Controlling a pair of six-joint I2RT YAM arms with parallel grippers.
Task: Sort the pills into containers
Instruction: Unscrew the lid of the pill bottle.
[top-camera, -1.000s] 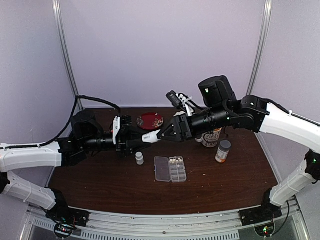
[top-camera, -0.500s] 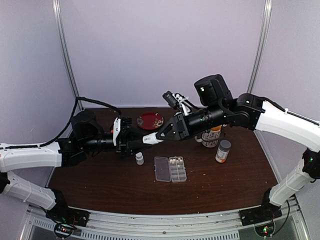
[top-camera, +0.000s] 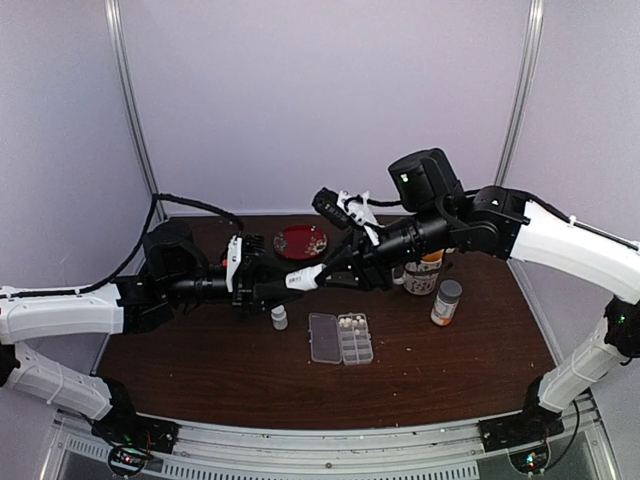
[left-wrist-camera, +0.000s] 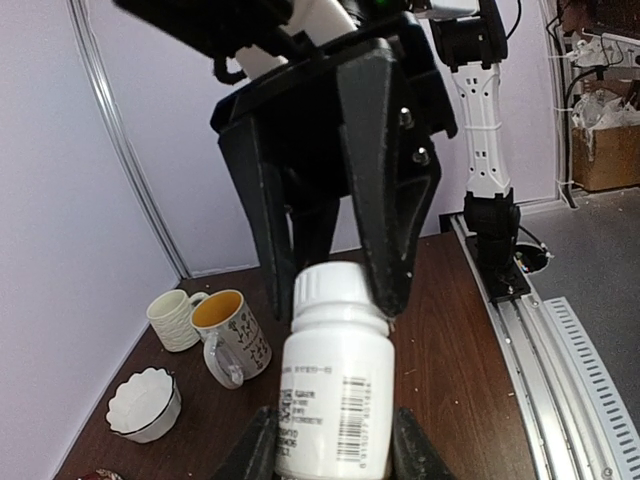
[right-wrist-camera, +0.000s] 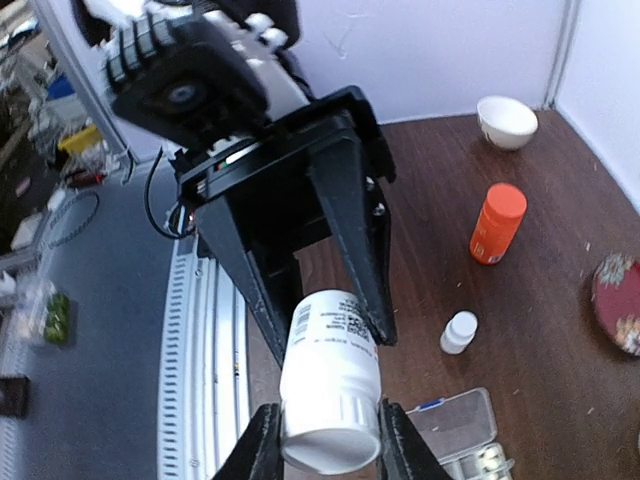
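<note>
The clear, flat plastic pill box (top-camera: 341, 338) lies open on the dark brown table (top-camera: 200, 360). A few whitish pills (top-camera: 350, 322) sit in several cells, mostly at the back, and the other cells seem unfilled. Above the table, the left gripper (left-wrist-camera: 335, 448) clamps the body of a white plastic bottle (left-wrist-camera: 335, 400), and the right gripper (right-wrist-camera: 328, 445) is clenched on its ribbed white cap (left-wrist-camera: 340, 295). I judge that the sorting has only begun: the cap is not yet off.

The pill box (right-wrist-camera: 455, 425) runs off the right wrist view's bottom edge; its pills (top-camera: 351, 322) blur together.
</note>
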